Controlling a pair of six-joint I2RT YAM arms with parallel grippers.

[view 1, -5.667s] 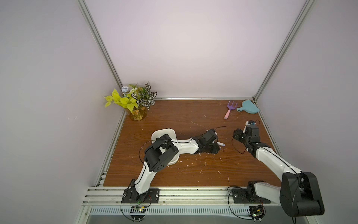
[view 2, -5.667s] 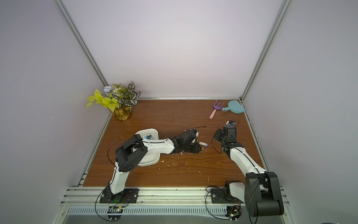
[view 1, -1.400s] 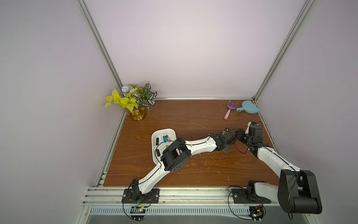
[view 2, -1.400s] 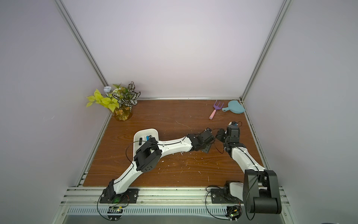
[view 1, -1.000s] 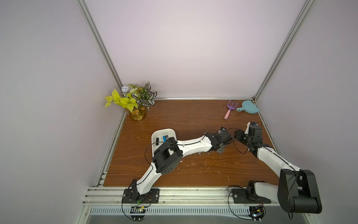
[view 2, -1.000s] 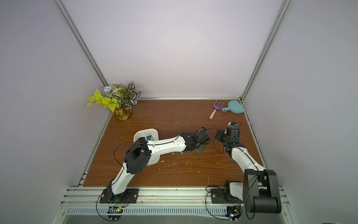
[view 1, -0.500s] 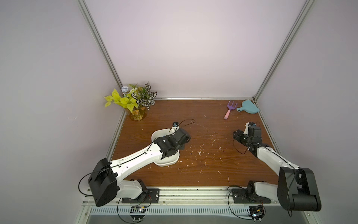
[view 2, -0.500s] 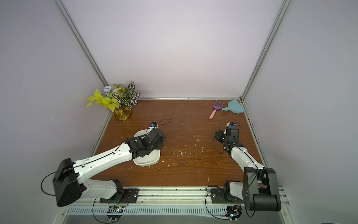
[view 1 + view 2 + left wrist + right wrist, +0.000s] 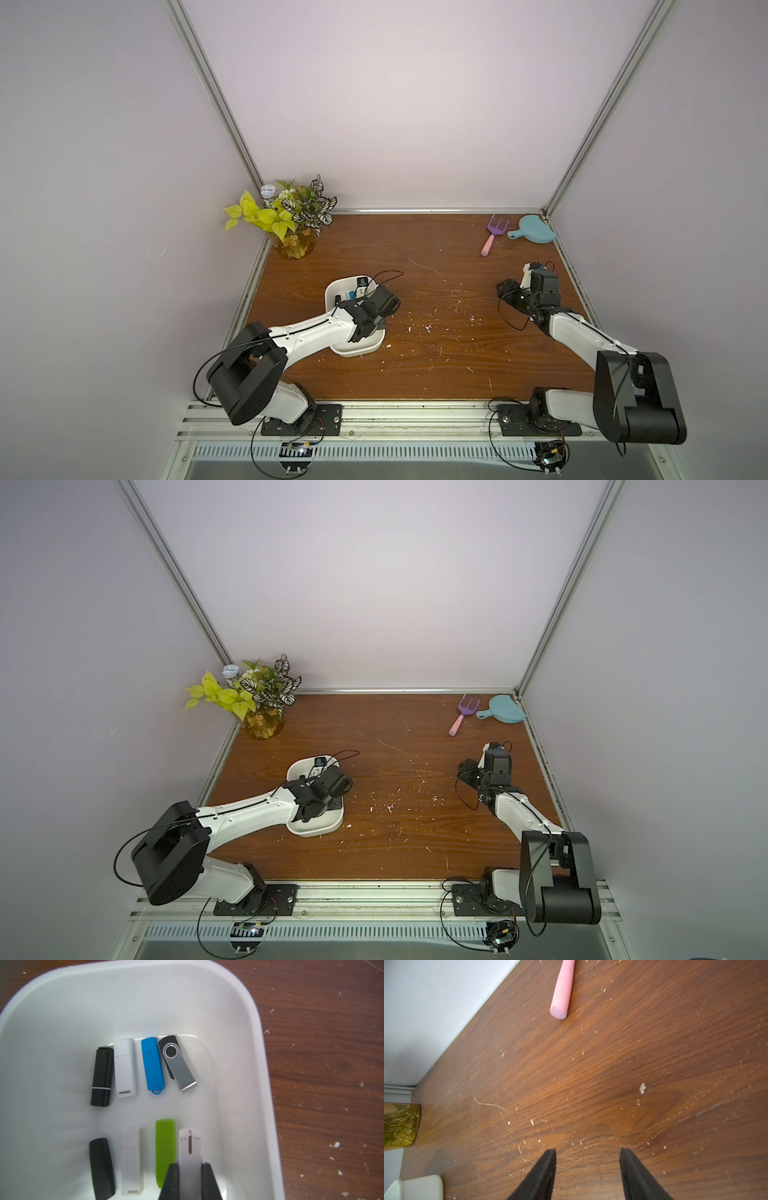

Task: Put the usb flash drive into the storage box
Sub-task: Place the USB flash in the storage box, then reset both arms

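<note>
The left hand pinches the white usb flash drive above the storage box, beside the green drive, probably extending the row. The right hand rests spread, empty.

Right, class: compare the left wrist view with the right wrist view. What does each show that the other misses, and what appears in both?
Only the left wrist view: drives lying in rows inside the storage box, and the left gripper shut on a white usb flash drive over it.

Only the right wrist view: the open, empty right gripper, a pink handle and an amber vase.

Both: the scratched wooden table, and the box, just a corner in the right wrist view.
</note>
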